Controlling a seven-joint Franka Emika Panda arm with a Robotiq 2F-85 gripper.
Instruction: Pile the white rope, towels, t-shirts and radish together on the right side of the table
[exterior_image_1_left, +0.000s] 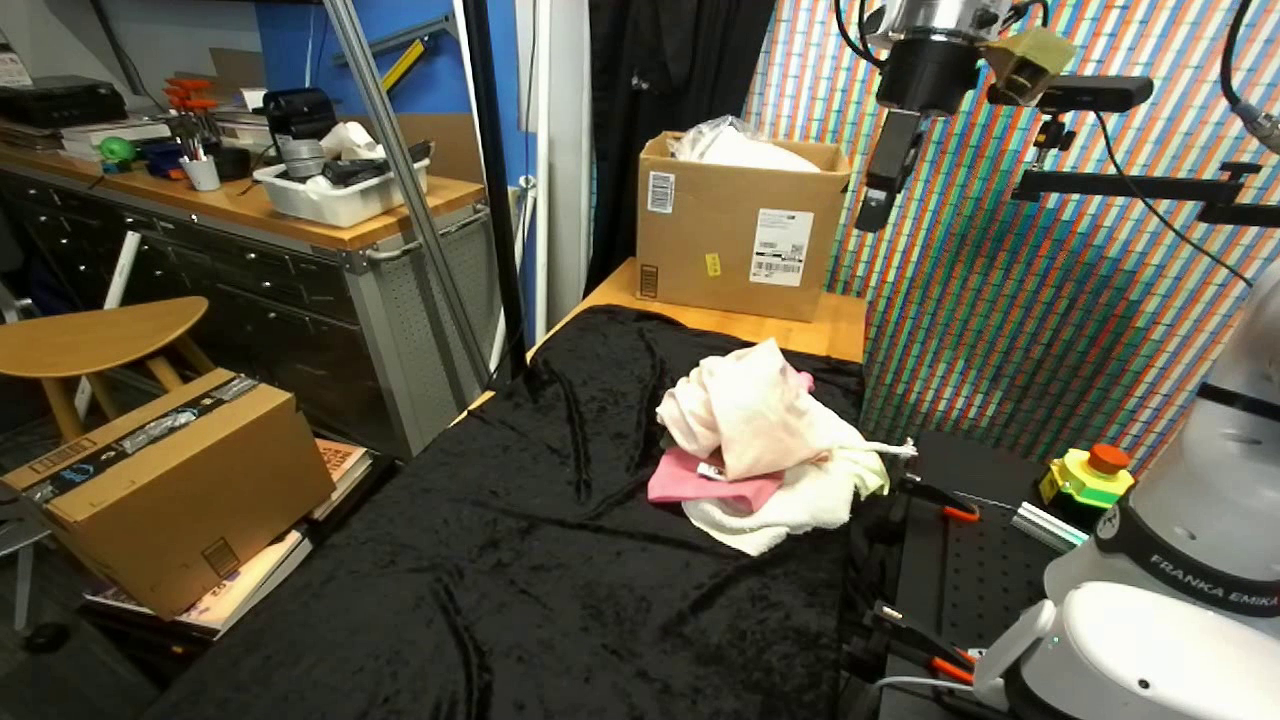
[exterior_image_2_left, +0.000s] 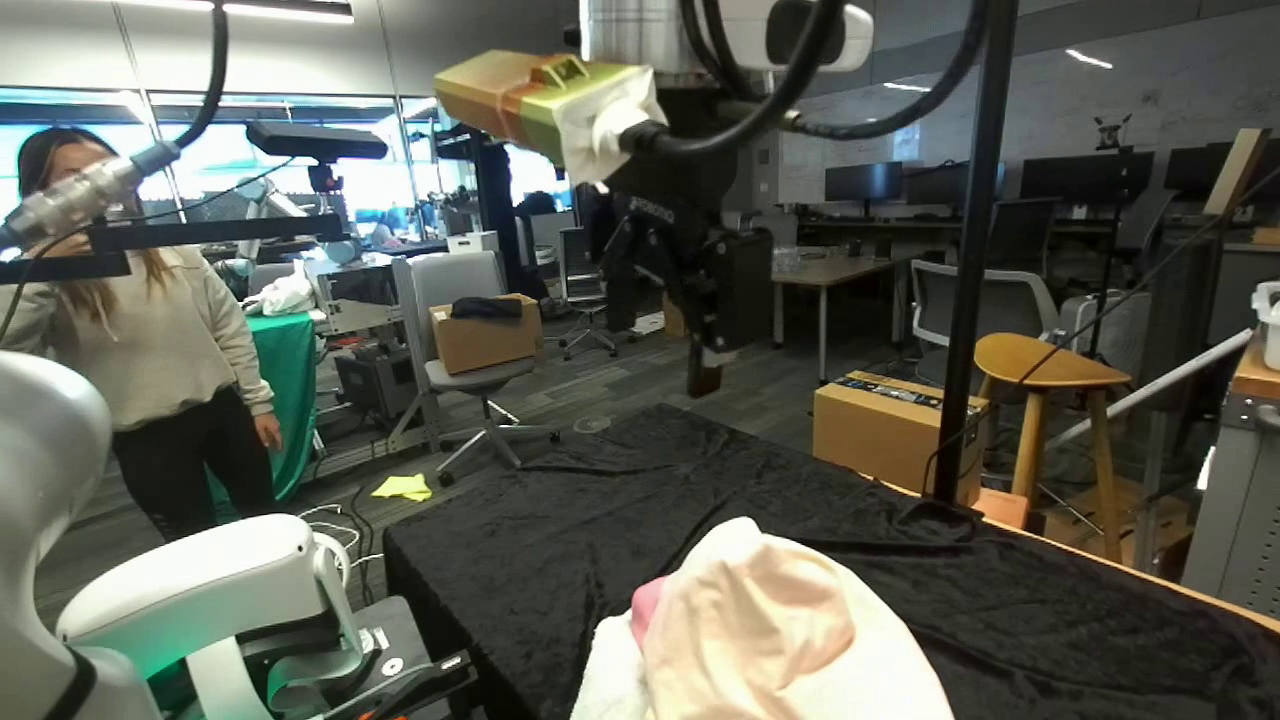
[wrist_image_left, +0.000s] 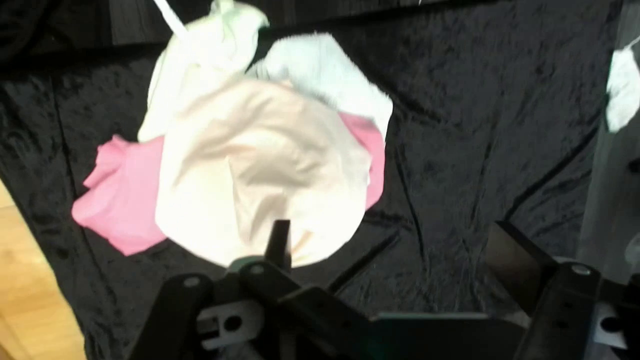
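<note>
Lettering: "FRANKA EMIKA" runs in pale capitals along the dark band of the arm's base.
Stickers: white printed panels on the open carton, their print too small to read.
Tag: a small dark-and-white patch on the pink cloth, likewise illegible.
Top cloth: pale pink, softly folded, domed over the pile.
Lower layers: the pink cloth, a fuzzy white towel and a pale yellow-green cloth.
White rope: one cord end projects from the pile towards the arm's base.
Pile position: on the counter, near the mounting plate, at the right in an exterior view.
Claw: raised above the counter; its jaws stand wide apart, black fabric showing between them.
Counter surface: black, velvety, creased; light wood shows around the carton.
Room: a multicoloured backdrop, a wood-topped workbench and, standing, a long-haired person.
</note>
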